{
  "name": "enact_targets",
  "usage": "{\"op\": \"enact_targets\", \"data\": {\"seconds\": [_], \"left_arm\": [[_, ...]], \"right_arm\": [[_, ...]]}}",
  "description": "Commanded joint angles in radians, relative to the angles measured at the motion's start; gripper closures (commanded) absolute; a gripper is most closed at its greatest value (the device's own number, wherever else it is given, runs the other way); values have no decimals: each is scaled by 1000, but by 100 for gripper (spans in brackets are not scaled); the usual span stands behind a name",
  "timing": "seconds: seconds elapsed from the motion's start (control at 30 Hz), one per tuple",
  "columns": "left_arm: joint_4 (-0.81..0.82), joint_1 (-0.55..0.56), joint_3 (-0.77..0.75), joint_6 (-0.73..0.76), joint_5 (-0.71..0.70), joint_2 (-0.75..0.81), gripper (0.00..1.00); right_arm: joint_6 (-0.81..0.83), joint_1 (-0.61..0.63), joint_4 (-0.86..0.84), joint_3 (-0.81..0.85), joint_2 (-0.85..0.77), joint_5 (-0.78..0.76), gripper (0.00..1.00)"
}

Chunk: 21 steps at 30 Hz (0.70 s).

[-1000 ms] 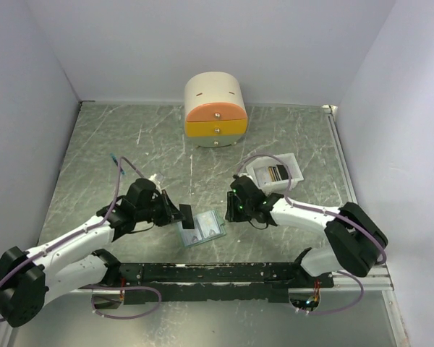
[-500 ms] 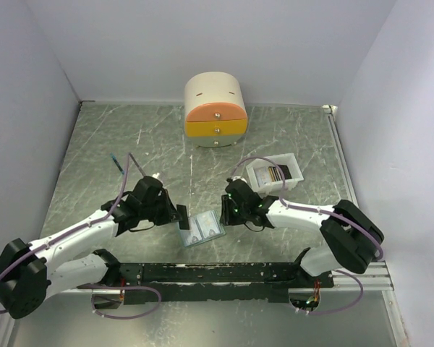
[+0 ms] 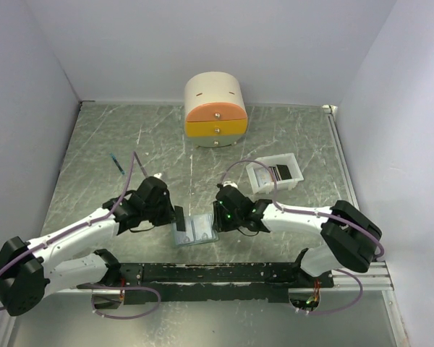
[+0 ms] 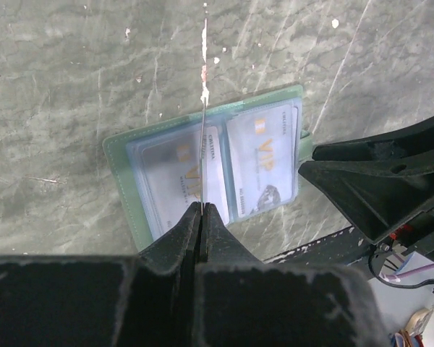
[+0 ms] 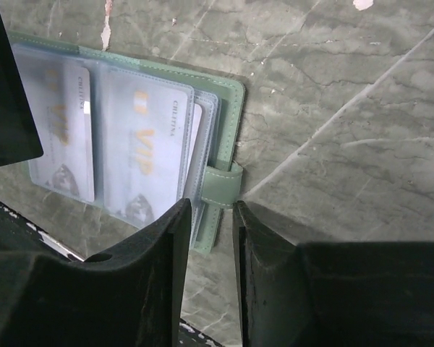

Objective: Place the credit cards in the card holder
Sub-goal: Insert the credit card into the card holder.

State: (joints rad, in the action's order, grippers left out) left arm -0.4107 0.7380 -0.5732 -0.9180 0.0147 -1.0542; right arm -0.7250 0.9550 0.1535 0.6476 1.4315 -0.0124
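Observation:
The card holder [image 3: 194, 233] lies open on the table, grey-green with pale blue pockets that show cards inside [image 4: 210, 166] [image 5: 130, 130]. My left gripper [image 3: 179, 216] [image 4: 202, 206] is shut on a thin credit card [image 4: 203, 130], seen edge-on and standing over the holder's left pocket. My right gripper [image 3: 218, 217] [image 5: 212, 206] is open at the holder's right edge, its jaws to either side of the green clasp strap [image 5: 223, 184]. More dark credit cards [image 3: 278, 172] lie in the white tray [image 3: 294, 178].
A round cream-and-orange drawer box [image 3: 215, 108] stands at the back. A thin blue stick [image 3: 118, 165] lies at the left. The right gripper's black body [image 4: 376, 173] sits close beside the holder. The black base rail [image 3: 217, 273] runs along the near edge.
My right gripper moved left from the tray side to the holder's right edge and narrowed a little. My left gripper kept the card over the holder, which shifted slightly left.

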Motion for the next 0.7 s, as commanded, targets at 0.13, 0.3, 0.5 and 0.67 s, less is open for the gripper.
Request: {"op": "enact_targets", "data": {"seconds": [0.13, 0.3, 0.5, 0.67], "left_arm": [[69, 13, -30, 14, 147, 128, 92], [59, 12, -27, -75, 223, 240, 89], [175, 11, 28, -237, 383, 322, 87], [274, 11, 75, -336, 438, 393, 84]], "right_arm": [[61, 5, 14, 24, -230, 9, 65], [0, 5, -191, -51, -425, 135, 45], [-205, 6, -235, -65, -480, 166, 42], [-264, 4, -204, -59, -493, 167, 39]]}}
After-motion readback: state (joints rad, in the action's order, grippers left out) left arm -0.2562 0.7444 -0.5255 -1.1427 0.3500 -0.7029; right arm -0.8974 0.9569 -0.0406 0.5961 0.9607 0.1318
